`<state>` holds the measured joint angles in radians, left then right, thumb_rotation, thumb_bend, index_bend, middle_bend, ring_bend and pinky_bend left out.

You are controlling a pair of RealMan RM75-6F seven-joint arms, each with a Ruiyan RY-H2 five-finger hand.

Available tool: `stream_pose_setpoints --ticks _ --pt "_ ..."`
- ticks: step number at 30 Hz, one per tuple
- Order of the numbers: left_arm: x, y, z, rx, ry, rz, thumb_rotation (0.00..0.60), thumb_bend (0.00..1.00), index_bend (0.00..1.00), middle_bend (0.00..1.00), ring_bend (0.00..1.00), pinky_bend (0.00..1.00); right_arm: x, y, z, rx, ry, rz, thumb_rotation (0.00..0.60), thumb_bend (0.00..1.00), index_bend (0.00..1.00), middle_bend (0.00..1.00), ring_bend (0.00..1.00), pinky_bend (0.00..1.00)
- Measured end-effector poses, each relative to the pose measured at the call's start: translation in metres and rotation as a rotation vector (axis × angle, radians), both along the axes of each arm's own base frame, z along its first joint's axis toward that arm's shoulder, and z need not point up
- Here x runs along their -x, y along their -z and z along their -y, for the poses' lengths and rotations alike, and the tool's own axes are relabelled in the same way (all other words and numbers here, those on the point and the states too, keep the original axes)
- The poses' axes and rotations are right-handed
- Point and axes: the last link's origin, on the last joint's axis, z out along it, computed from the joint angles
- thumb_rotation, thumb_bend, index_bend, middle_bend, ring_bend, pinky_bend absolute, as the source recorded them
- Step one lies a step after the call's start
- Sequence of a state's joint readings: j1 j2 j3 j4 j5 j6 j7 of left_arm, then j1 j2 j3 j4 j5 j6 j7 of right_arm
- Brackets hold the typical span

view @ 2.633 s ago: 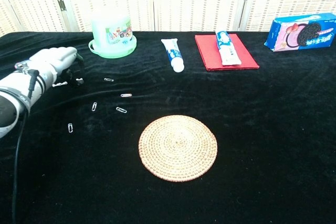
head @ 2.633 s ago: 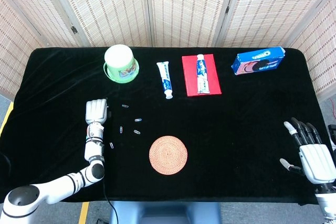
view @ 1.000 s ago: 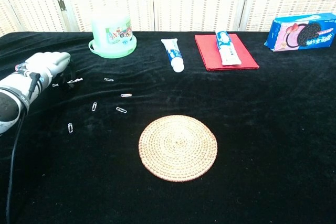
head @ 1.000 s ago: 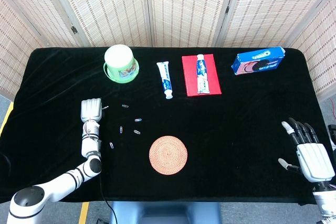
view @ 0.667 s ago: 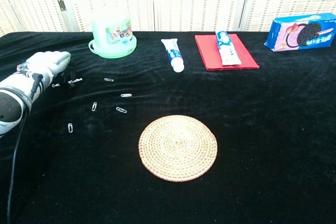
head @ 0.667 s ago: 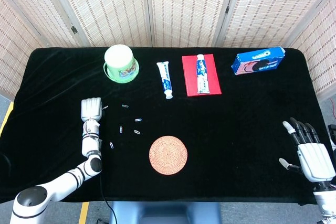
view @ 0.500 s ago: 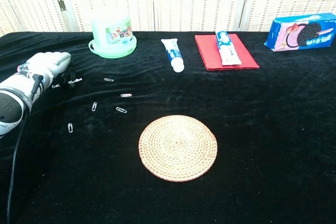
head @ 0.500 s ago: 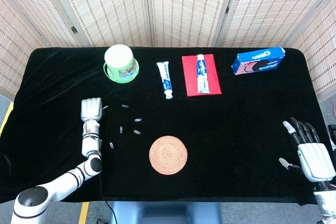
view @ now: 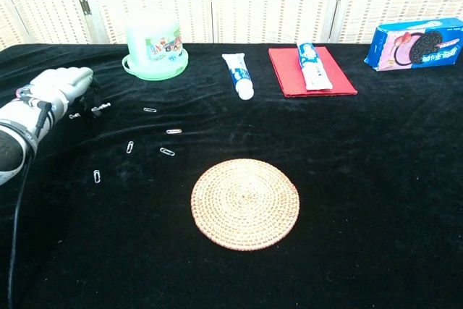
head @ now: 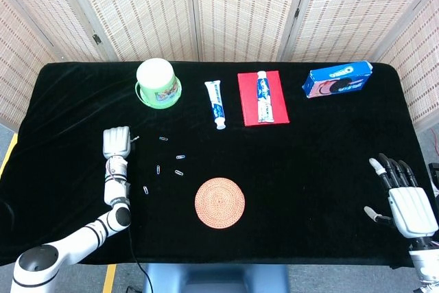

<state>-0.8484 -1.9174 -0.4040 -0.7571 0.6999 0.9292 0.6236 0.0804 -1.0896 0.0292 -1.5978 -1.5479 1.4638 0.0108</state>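
A black-draped table point(head: 329, 162) stood before woven screens. Nearest, the right hand point(head: 406, 200) was held spread and empty. Paper clips point(view: 167, 151) lay scattered, uncollected; a small metal object appeared pinched by the curled left hand point(view: 61, 83).

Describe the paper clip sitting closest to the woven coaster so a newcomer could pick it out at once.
Start at the round woven coaster near the table's front middle. Just up and left of it lies a scatter of paper clips; the paper clip meant is the one nearest the coaster's rim. Its neighbours all lie farther toward the left hand or the green tub.
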Motion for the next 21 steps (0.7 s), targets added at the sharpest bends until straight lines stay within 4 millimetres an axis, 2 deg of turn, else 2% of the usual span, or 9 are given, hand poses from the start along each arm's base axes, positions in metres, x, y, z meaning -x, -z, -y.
stream_pose_setpoints --ticks 10,16,21 --pt "-0.006 -0.012 0.013 -0.003 0.011 0.081 0.6 0.75 0.87 1.0 1.0 1.0 -0.001 0.0 -0.001 -0.005 -0.009 0.004 0.6 0.18 0.0 0.0 0.0 0.0" --pt "-0.031 -0.017 0.037 0.027 0.056 0.22 0.6 0.76 0.87 1.0 1.0 1.0 -0.005 0.003 -0.002 -0.024 -0.028 0.007 0.6 0.18 0.0 0.0 0.0 0.0" --pt "-0.059 -0.02 0.071 0.081 0.086 0.371 0.6 0.77 0.87 1.0 1.0 1.0 -0.007 0.001 -0.005 -0.027 -0.047 0.02 0.6 0.18 0.0 0.0 0.0 0.0"
